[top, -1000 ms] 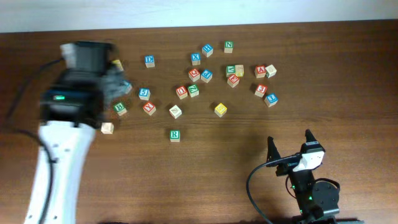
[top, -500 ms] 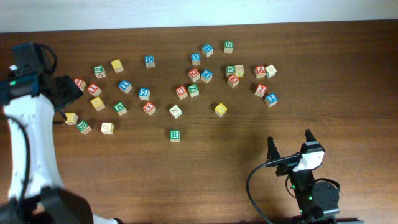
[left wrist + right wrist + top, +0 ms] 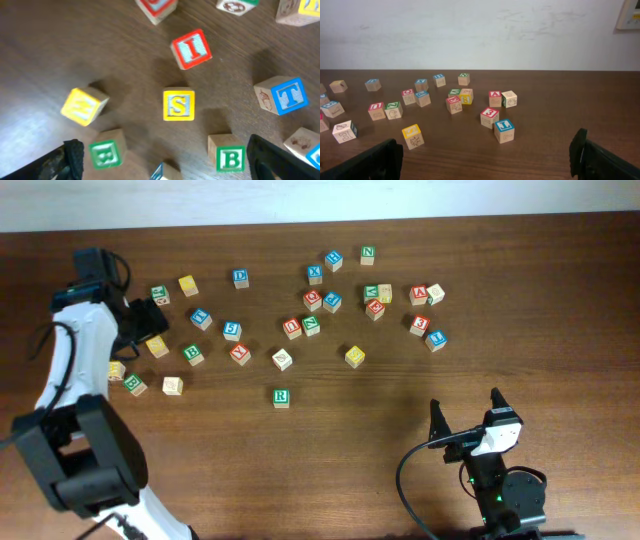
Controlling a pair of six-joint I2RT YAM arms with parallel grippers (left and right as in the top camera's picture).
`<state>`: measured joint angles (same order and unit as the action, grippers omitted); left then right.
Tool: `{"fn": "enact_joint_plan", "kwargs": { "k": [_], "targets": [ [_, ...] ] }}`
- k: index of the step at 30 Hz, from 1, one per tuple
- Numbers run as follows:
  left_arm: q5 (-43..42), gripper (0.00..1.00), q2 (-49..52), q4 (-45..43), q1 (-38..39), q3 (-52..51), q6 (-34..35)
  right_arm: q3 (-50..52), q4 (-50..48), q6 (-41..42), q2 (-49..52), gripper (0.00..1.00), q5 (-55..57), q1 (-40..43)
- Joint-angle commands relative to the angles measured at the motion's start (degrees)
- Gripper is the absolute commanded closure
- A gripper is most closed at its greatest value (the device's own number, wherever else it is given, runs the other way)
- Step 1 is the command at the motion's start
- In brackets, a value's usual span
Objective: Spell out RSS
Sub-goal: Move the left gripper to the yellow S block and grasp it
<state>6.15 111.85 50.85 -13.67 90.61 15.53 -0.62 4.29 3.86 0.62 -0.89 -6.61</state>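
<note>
**Left gripper** (image 3: pixel 165 152): The jaws are spread wide. In the left wrist view its two dark fingers show at the lower left and lower right corners of the frame, and nothing is pinched between them. In the overhead view this gripper sits at the left of the frame, over the left-hand cluster of cubes.

**Yellow S cube** (image 3: pixel 178 105): It rests on the table (image 3: pixel 330 470) at the centre of the left wrist view. It lies above the gap between the fingers and touches neither. The S face is up and reads upright in the frame. Three cubes lie around it, each apart from it:
- The red I cube (image 3: pixel 192 48) is above it.
- The blue T cube (image 3: pixel 285 95) is to its right.
- The green B cube (image 3: pixel 231 159) is at its lower right, near the finger in that corner.

**Second yellow cube** (image 3: pixel 84 106): It lies to the left of the yellow S cube and is turned at an angle. Its letter is too blurred to read.

**R cube** (image 3: pixel 281 397): It stands by itself at the lower centre of the overhead view, below the scatter of cubes and well apart from both grippers. The green R face is up.

**Third yellow cube** (image 3: pixel 355 356): It lies up and to the right of the R cube. Its letter cannot be read.

**Right gripper** (image 3: pixel 466 405): It is at the lower right of the overhead view, with its fingers spread and holding nothing, well apart from every cube.
</note>
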Motion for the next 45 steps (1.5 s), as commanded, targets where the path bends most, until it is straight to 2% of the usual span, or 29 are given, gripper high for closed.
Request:
{"fn": "enact_joint_plan", "kwargs": {
  "k": [1, 5, 14, 15, 18, 22, 29, 33, 45],
  "targets": [
    [-0.8, 0.05, 4.5, -0.9, 0.6, 0.2, -3.1, 0.3, 0.3, -0.4, -0.4, 0.02, 0.5, 0.3],
    [-0.4, 0.06, 7.0, -2.5, 0.8, 0.2, -3.1, 0.3, 0.3, -0.4, -0.4, 0.02, 0.5, 0.3],
    [-0.4, 0.17, 11.0, -5.8, 0.9, 0.2, -3.7, 0.3, 0.3, -0.4, -0.4, 0.02, 0.5, 0.3],
    [-0.4, 0.22, 11.0, -6.3, 0.9, 0.2, -3.7, 0.3, 0.3, -0.4, -0.4, 0.02, 0.5, 0.3],
    [-0.7, 0.28, 11.1, -7.3, 0.9, 0.2, -3.7, 0.3, 0.3, -0.4, -0.4, 0.02, 0.5, 0.3],
    [-0.9, 0.30, 11.8, -8.3, 0.9, 0.2, -3.7, 0.3, 0.3, -0.4, -0.4, 0.02, 0.5, 0.3],
    [-1.2, 0.41, 13.7, -8.5, 2.5, 0.1, -3.7, 0.3, 0.3, -0.4, -0.4, 0.02, 0.5, 0.3],
    [-0.8, 0.53, 13.7, -8.8, 3.2, 0.1, -3.7, 0.3, 0.3, -0.4, -0.4, 0.02, 0.5, 0.3],
    [-0.3, 0.72, 13.7, -8.2, 3.2, 0.1, -3.7, 0.3, 0.3, -0.4, -0.4, 0.02, 0.5, 0.3]
  ]
}}
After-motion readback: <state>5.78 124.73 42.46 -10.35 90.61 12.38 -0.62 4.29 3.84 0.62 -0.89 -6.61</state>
